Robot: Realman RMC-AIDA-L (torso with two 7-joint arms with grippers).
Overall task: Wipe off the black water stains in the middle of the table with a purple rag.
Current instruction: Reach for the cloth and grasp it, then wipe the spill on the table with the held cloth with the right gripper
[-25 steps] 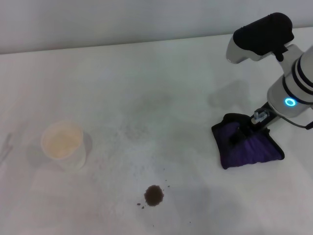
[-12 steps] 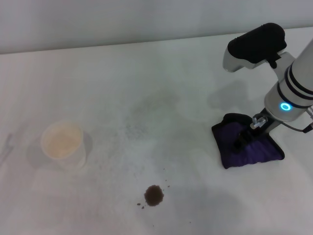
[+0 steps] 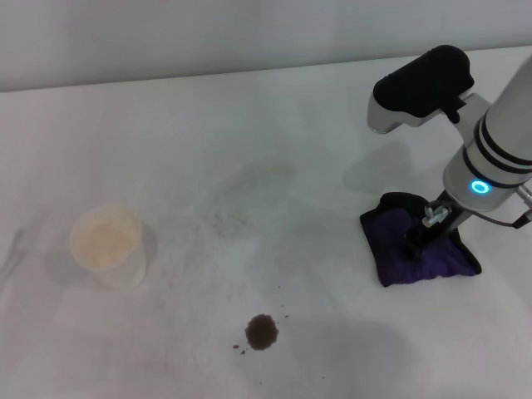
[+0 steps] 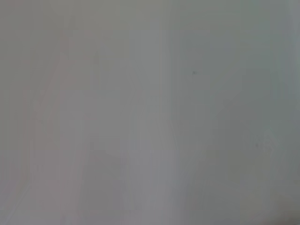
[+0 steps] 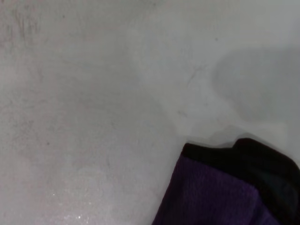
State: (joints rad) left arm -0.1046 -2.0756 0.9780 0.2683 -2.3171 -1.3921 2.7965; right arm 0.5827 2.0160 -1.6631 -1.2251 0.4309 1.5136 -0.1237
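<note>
The purple rag lies flat on the white table at the right. My right gripper points down onto the rag's middle and touches it. The rag's black-edged corner also shows in the right wrist view. The black water stain is a small round dark blot near the table's front middle, with tiny specks around it, well to the left of the rag. My left gripper is out of view; the left wrist view shows only a plain grey surface.
A white paper cup with pale contents stands at the left of the table. Faint grey speckling marks the table's middle. The table's far edge runs along the top of the head view.
My right arm has swung a little to the left and lowered onto the rag. The rag's right corner has drawn in slightly. The stain and cup have not moved.
</note>
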